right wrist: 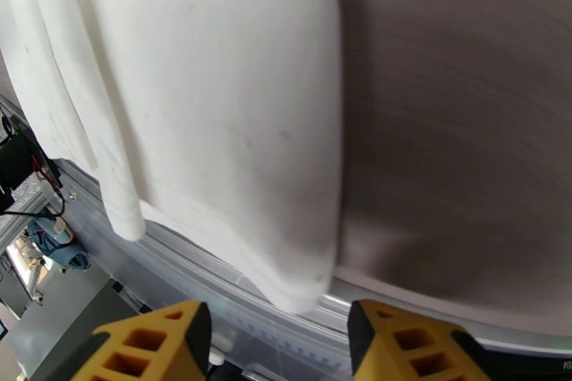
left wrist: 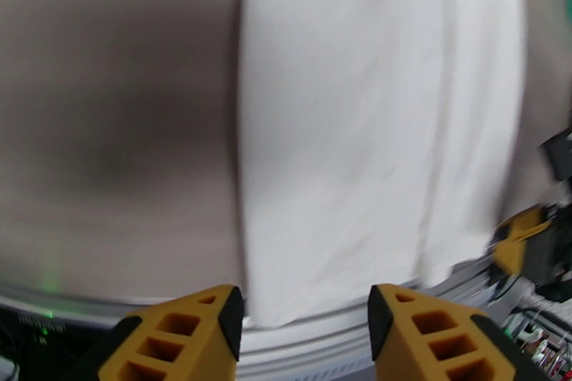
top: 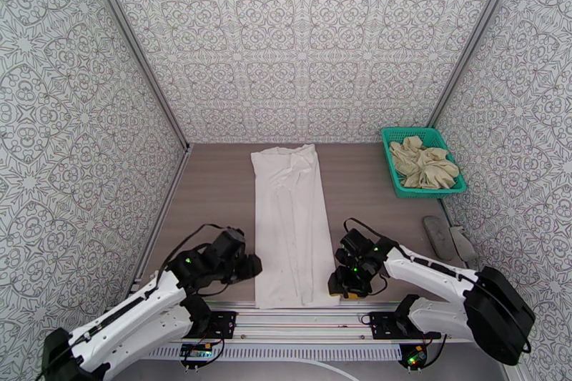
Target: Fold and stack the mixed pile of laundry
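1. White T-shirt [top: 289, 225] lies flat in the middle of the table [top: 214, 189]. It is folded into one long narrow strip running from the far wall down toward the bottom of the top view. Its near hem droops just over the metal rail [top: 314, 314] at the table's near edge.
2. My left gripper [top: 252, 268] sits low at the strip's lower left corner, just beside the cloth edge. In the left wrist view my yellow fingers [left wrist: 186, 336] stand apart with nothing between them: released, empty. The hem corner lies just beyond the gap.
3. My right gripper [top: 343, 288] sits at the strip's lower right corner, also just beside the cloth. In the right wrist view its fingers [right wrist: 422, 339] are spread and nothing is clamped. The hem corner hangs over the rail just above the gap.
4. I cannot tell whether either fingertip touches the cloth.
5. Beige garment [top: 423, 164] lies crumpled inside the teal basket [top: 429, 192], upper right of the top view, well apart from the shirt.
6. Two grey flat items [top: 440, 232] lie along the right edge below the basket; I cannot tell what they are.
7. Left wrist view is blurred.
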### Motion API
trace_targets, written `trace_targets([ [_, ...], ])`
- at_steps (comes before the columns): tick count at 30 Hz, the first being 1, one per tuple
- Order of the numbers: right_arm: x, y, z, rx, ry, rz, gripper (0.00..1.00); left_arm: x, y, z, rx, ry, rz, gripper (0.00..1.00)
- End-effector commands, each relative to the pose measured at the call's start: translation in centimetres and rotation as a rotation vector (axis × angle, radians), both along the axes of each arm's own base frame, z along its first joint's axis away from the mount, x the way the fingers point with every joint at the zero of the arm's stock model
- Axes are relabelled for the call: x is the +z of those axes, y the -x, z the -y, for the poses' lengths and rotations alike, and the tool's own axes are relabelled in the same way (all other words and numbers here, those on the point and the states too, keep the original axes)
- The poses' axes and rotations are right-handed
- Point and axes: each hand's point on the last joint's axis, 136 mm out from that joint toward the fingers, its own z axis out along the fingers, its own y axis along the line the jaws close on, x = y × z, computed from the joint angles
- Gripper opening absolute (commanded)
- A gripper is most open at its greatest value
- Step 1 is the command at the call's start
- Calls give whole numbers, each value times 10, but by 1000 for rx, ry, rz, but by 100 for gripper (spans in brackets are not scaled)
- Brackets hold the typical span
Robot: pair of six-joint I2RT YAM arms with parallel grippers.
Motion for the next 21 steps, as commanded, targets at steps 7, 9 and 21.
trace_targets([
  [7,-8,7,-6,15,-51,-31,49,-33,37,14,25,48,-153,53],
  [9,-8,10,-5,21,-47,-34,47,-37,39,16,23,44,-163,53],
  [21,-12,16,4,27,-3,-36,46,-54,41,33,18,100,-170,45],
])
